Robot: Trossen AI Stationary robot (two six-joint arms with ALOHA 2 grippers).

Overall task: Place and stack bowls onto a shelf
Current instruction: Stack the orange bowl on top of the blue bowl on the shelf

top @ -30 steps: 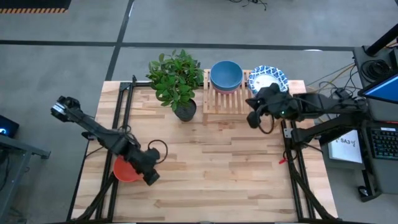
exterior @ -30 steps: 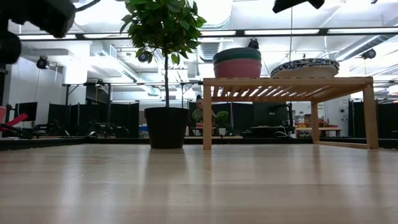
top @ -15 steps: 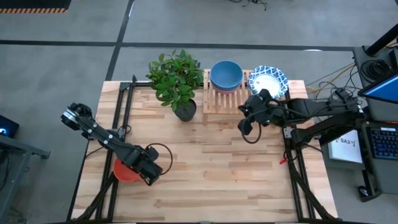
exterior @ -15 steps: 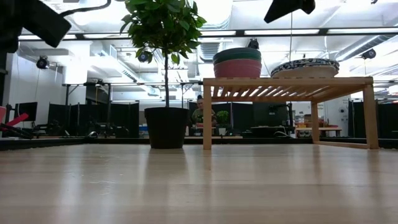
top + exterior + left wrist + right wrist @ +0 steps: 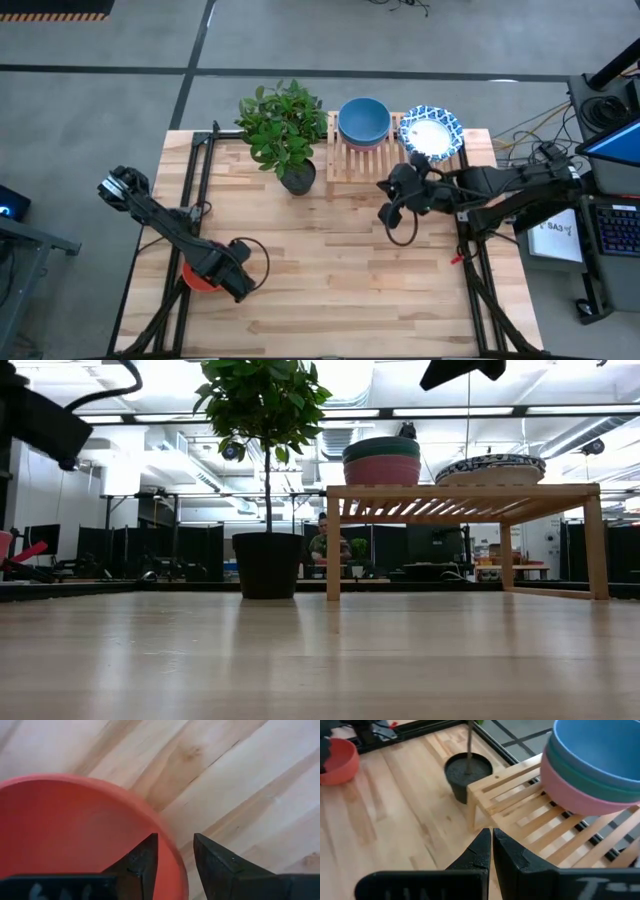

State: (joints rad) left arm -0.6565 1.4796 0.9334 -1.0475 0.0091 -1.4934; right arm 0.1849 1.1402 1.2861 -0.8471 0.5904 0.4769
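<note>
A red bowl (image 5: 196,277) sits on the table near its left near corner. My left gripper (image 5: 228,281) is open above it and points down. In the left wrist view the gripper (image 5: 173,840) has one finger inside the bowl's rim (image 5: 169,839) and one outside; I see no touch. My right gripper (image 5: 388,200) is shut and empty, near the shelf's front (image 5: 491,839). The slatted shelf (image 5: 364,165) carries a blue, green and pink stack (image 5: 363,122) and white blue-patterned bowls (image 5: 431,130).
A potted plant (image 5: 284,125) in a dark pot (image 5: 468,774) stands just left of the shelf. Black frame rails run along the table's left (image 5: 195,190) and right (image 5: 470,260) sides. The red bowl also shows far off in the right wrist view (image 5: 337,760).
My right gripper has drawn back from the shelf toward the table's near edge and a little to the left, staying shut. My left arm has come down over the red bowl, which has stayed in place.
</note>
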